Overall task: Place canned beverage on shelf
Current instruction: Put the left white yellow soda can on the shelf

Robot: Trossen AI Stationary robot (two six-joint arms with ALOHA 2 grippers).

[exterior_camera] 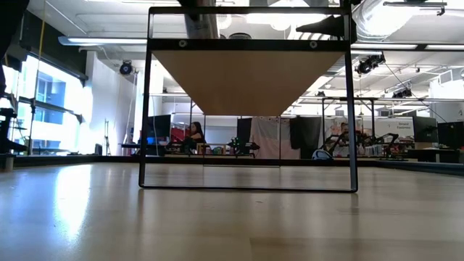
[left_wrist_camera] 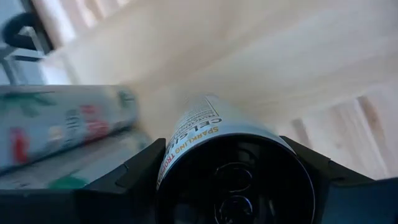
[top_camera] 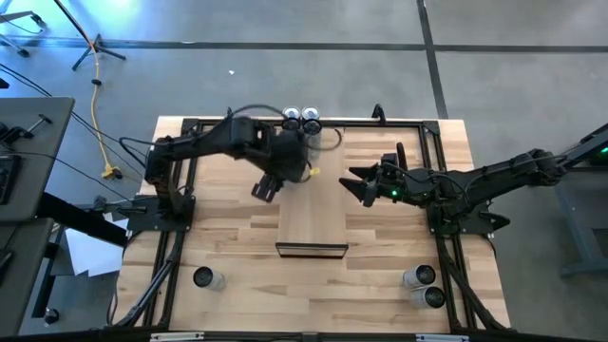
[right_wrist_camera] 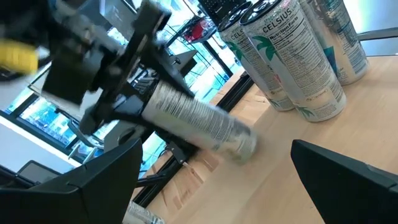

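My left gripper (top_camera: 285,169) is shut on a slim silver beverage can (right_wrist_camera: 199,121) over the far left part of the shelf (top_camera: 313,214), a long light-wood platform on a black frame. Four more cans (top_camera: 302,118) stand upright on their bases at the shelf's far end. My right gripper (top_camera: 355,182) stands open and level just right of the shelf, pointing toward the left gripper, with nothing between its fingers. From table height the shelf's underside (exterior_camera: 246,80) shows. My left gripper pinches the can's side wall (left_wrist_camera: 180,146) near its tab end between its two fingers. The fingers (left_wrist_camera: 140,174) point steeply down and lie along the can. The can's base end (right_wrist_camera: 245,144) sticks out past the fingertips, tilted and clear of the shelf.
One can (top_camera: 204,277) stands near the table's front left and two cans (top_camera: 424,285) near its front right. The black frame (top_camera: 180,199) runs around the table, and the shelf's dark end edge (top_camera: 312,250) faces the front.
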